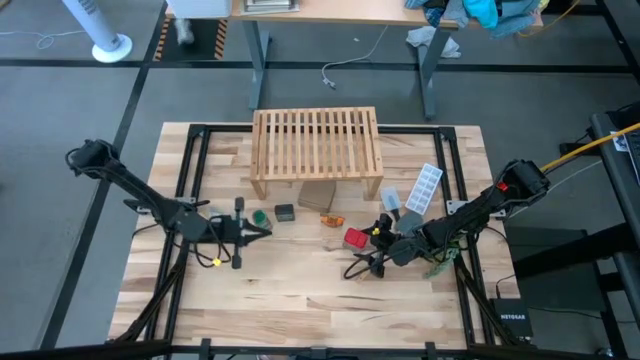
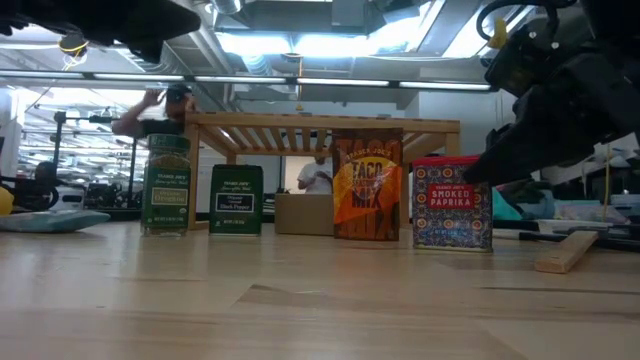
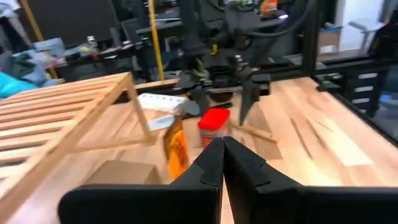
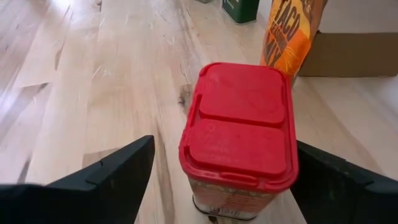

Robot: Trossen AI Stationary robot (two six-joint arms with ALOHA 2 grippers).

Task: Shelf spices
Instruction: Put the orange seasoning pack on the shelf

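The light-wood slatted shelf stands at the table's far middle. In front of it stand the green round jar, the dark box-like jar, the orange packet and the red-lidded jar, each on its base. My right gripper is open, with one finger on either side of the red jar, coming from the table's right. I see a gap at one finger; the other is very close. My left gripper is shut and hovers near the green jar, raised above the table.
A cardboard box sits under the shelf. A white ice-cube tray lies right of the shelf, and a small wood stick lies near the red jar. The near half of the plank table is bare. People show in the room behind.
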